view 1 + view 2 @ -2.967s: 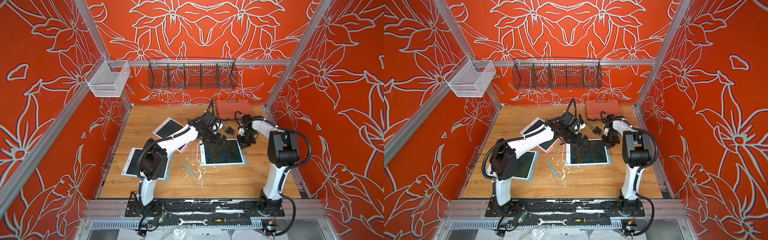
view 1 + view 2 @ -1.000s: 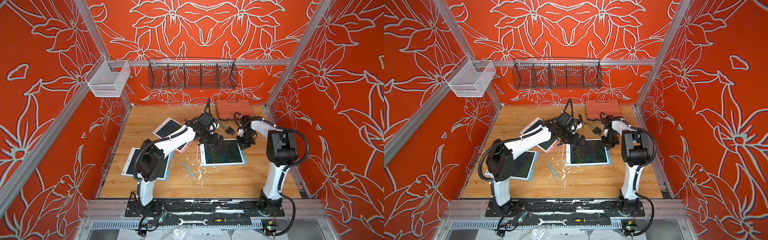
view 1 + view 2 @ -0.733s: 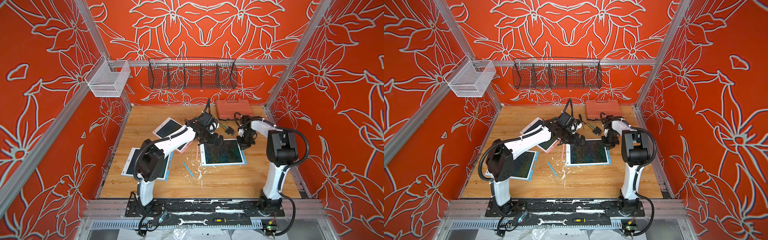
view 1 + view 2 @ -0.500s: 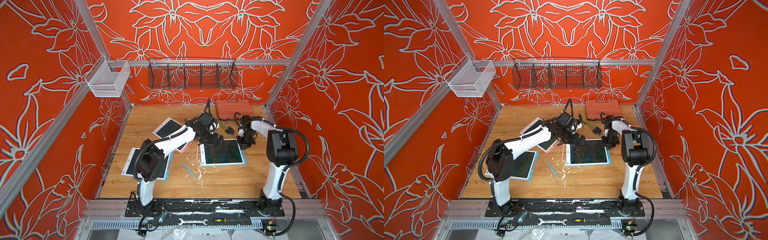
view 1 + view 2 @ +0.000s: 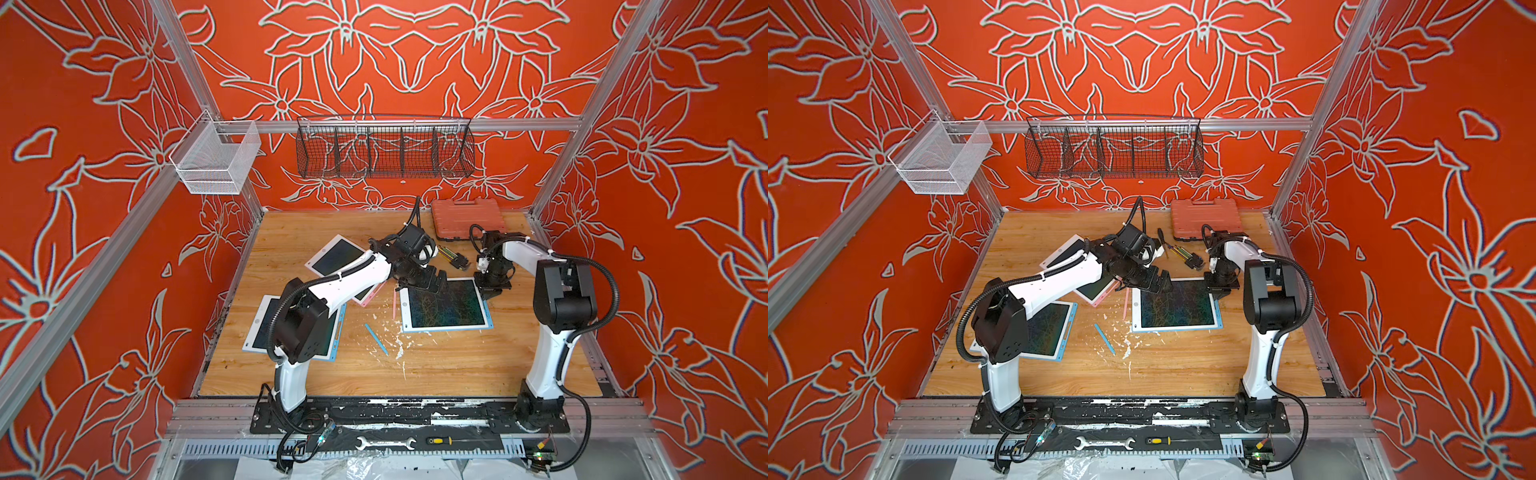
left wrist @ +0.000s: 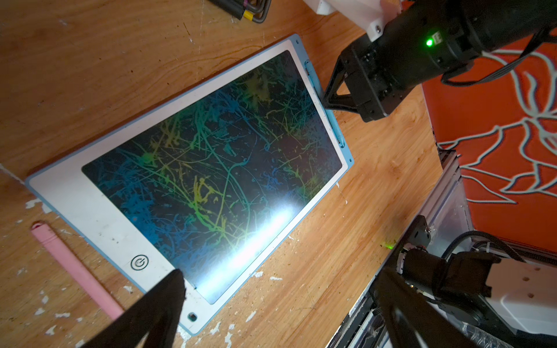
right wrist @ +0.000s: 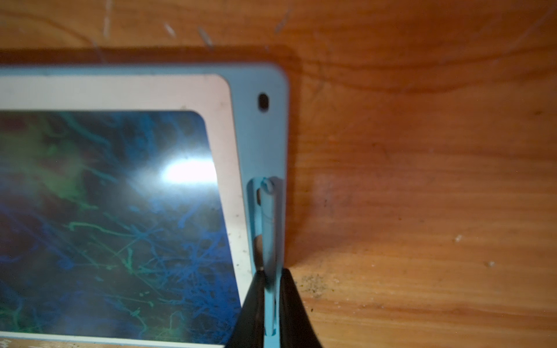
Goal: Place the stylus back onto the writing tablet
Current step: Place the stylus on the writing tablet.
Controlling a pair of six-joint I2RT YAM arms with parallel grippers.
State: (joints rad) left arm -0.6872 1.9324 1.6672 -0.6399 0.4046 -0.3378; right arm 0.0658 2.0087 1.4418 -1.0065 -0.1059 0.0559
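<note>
Both top views: enclosure of orange floral walls [image 5: 99, 174] on aluminium framing; black wire basket [image 5: 384, 147] on back rail, white mesh basket [image 5: 214, 160] on left rail. Wooden worktop [image 5: 436, 365], flecked with white paint chips. Orange case [image 5: 463, 216] at back edge. Writing tablet [image 5: 445, 305] mid-worktop, right of centre. Left gripper [image 6: 271, 304] spread wide over tablet's button end. Right gripper [image 7: 268, 289] pinching blue stylus [image 7: 268, 223], lying in tablet's right-edge slot.
</note>
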